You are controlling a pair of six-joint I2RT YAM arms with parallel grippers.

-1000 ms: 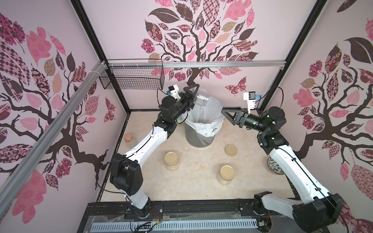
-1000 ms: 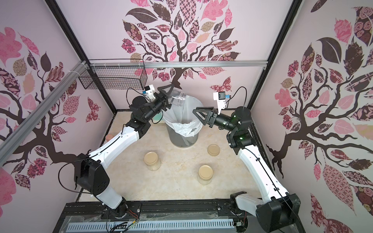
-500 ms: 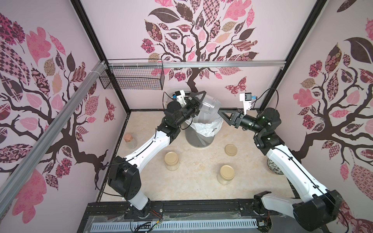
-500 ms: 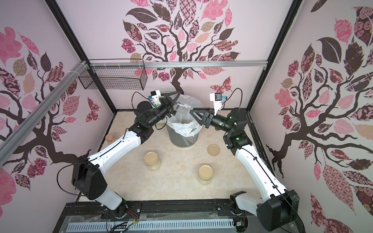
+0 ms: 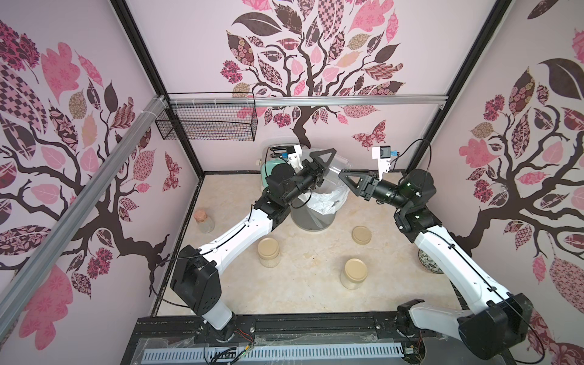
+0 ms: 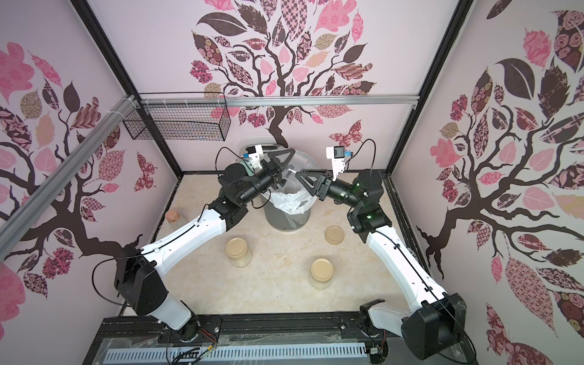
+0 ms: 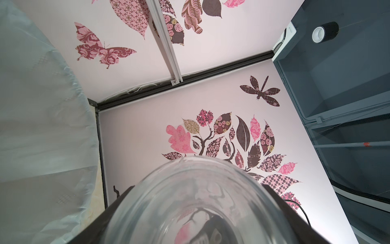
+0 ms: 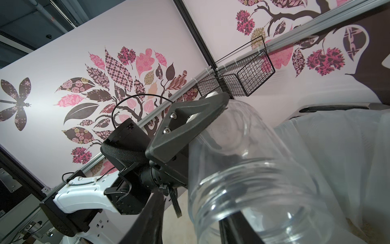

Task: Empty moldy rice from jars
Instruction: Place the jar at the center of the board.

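At the back of the marbled tabletop (image 5: pixel 303 297), has a grey bin (image 5: pixel 311 218) with a white liner (image 5: pixel 330 199) standing upright. Has both arms meeting above its rim. Clamps the left gripper (image 5: pixel 327 166) on the open jar (image 5: pixel 340 164), a finger on either side of the glass wall. Holds it on its side over the liner, mouth turned toward the other arm. Shows wallpaper straight through the clear glass in the left wrist view. Has the right gripper (image 5: pixel 343 175) at that mouth, fingers (image 8: pixel 152 215) flanking the threaded rim. Cannot tell whether pressed on the glass or clear of it. Has a lidded jar (image 5: pixel 268 248) upright in front of the bin on the left arm's side and a second lidded jar (image 5: pixel 354 268) on the right arm's side, well apart and away from both grippers. Has a loose lid (image 5: pixel 361 234) flat between the bin and the second lidded jar. Cannot make out rice grains through the glass under either beige top.
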